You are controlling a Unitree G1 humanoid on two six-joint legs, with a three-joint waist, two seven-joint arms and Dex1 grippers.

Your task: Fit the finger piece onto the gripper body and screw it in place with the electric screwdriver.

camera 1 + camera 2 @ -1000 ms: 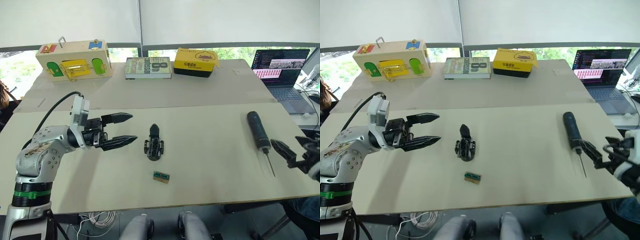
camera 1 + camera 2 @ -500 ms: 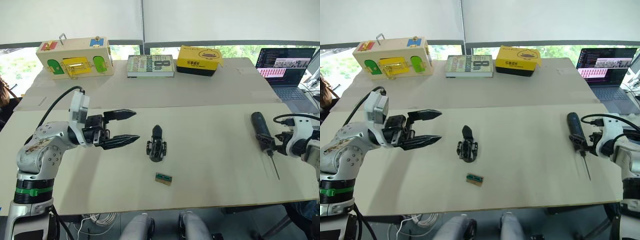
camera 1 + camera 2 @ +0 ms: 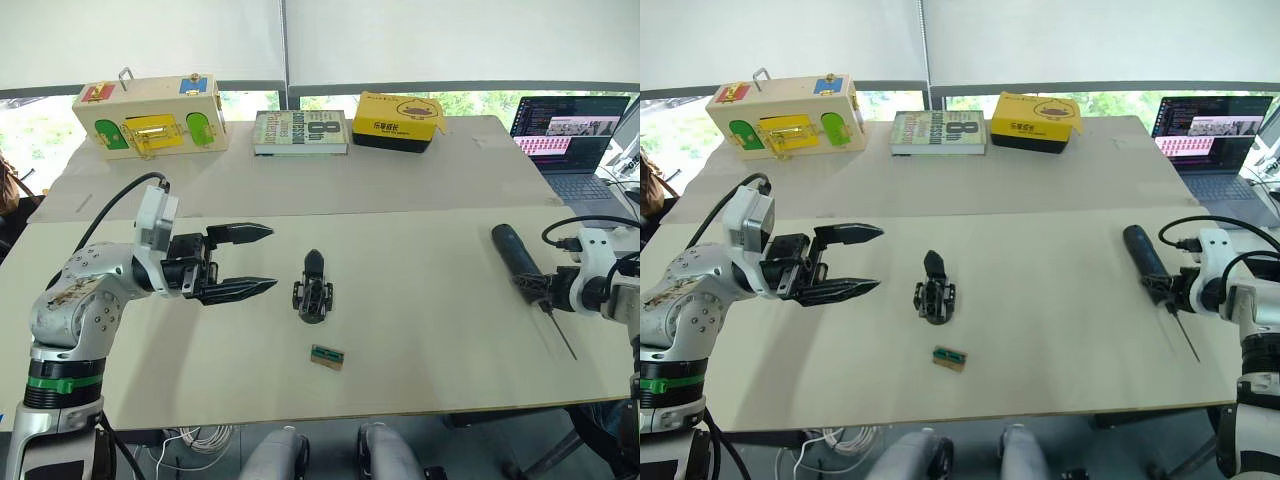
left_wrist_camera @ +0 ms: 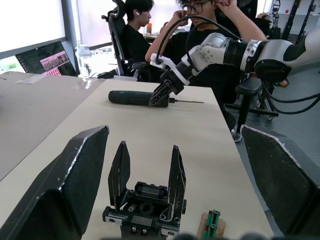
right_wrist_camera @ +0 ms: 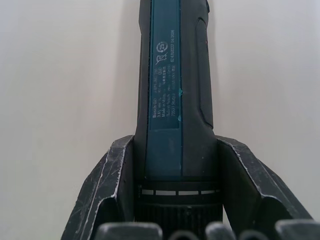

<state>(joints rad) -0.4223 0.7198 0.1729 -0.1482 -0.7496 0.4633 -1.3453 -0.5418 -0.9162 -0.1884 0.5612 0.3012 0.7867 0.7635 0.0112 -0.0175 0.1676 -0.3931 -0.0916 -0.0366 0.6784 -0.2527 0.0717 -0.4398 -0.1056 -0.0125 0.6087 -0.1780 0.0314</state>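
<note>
The thick black cylindrical electric screwdriver (image 3: 520, 262) lies on the pale matte desk (image 3: 420, 330), clamped near its bit by the right tool (image 5: 171, 200). The left tool (image 3: 262, 259) gapes wide beside the chunky black gripper body (image 3: 313, 290).

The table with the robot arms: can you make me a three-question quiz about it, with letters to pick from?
1. Where does the electric screwdriver lie?
A. on the robot's right side of the table
B. on top of the yellow box
C. beside the wooden box

2. What colour is the top of the small block near the table's front edge?
A. red
B. green
C. white

3. What is the right claw doing?
A. holding the book
B. hanging wide open above the laptop
C. closed around the screwdriver near its bit end

Answers:
1 A, it lies on the table by the right arm.
2 B, its top shows green.
3 C, the right wrist view shows the fingers pressed against both sides of the tool.
</note>
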